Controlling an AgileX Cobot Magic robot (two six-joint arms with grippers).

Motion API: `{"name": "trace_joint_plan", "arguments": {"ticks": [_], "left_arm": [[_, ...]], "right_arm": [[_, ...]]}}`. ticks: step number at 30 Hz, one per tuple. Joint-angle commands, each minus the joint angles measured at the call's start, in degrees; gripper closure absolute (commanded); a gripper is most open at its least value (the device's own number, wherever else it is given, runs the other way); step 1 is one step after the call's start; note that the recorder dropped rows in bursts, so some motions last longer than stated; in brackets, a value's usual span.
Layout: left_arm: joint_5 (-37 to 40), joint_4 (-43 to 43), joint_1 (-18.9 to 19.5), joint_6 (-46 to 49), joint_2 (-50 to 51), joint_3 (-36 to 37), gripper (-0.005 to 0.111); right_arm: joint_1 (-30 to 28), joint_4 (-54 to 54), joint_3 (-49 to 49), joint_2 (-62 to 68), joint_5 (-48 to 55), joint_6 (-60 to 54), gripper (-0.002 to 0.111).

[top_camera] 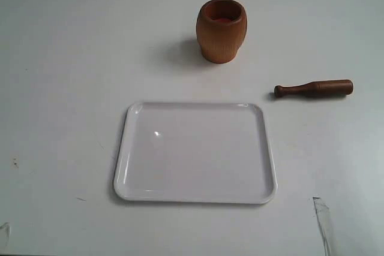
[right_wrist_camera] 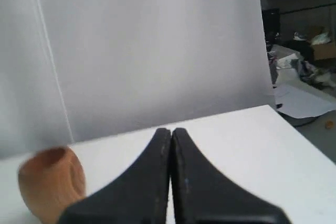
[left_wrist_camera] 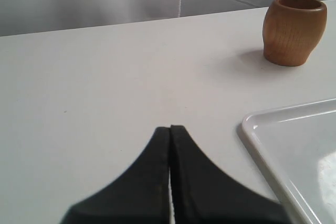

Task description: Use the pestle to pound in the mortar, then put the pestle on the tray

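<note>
The mortar [top_camera: 221, 30], a light-brown barrel-shaped cup with a reddish inside, stands upright at the back of the white table; it also shows in the left wrist view [left_wrist_camera: 294, 30] and the right wrist view [right_wrist_camera: 51, 184]. The dark reddish-brown pestle [top_camera: 314, 89] lies flat to its right front, knob end pointing left. The white tray [top_camera: 132, 148] lies empty in front of the mortar; a corner of the tray [left_wrist_camera: 262, 140] shows in the left wrist view. My left gripper [left_wrist_camera: 170, 128] is shut on nothing, over bare table beside the tray. My right gripper [right_wrist_camera: 171, 130] is also shut and empty. Neither gripper appears in the exterior view.
The table's back edge meets a pale curtain. A scuffed tape mark [top_camera: 321, 217] lies near the front right of the table. Beyond the table's end, the right wrist view shows a cluttered room [right_wrist_camera: 302, 61].
</note>
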Motion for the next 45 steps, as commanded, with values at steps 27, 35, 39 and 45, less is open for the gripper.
{"name": "trace_joint_plan", "arguments": {"ticks": [27, 35, 39, 45], "left_arm": [[-0.17, -0.42, -0.44, -0.47, -0.07, 0.03, 0.107], [-0.17, -0.42, -0.44, -0.47, -0.07, 0.03, 0.107], [-0.17, -0.42, -0.44, -0.47, -0.07, 0.03, 0.107], [-0.17, -0.42, -0.44, -0.47, -0.07, 0.03, 0.107]], "right_arm": [[-0.48, -13.72, -21.08, 4.29, -6.71, 14.89, 0.108], [-0.48, -19.05, -43.6, 26.58, 21.51, -4.03, 0.108], [-0.48, -4.62, -53.23, 40.74, 35.26, -26.12, 0.108], [-0.48, 9.73, -65.66, 60.48, 54.57, -43.91, 0.108]]}}
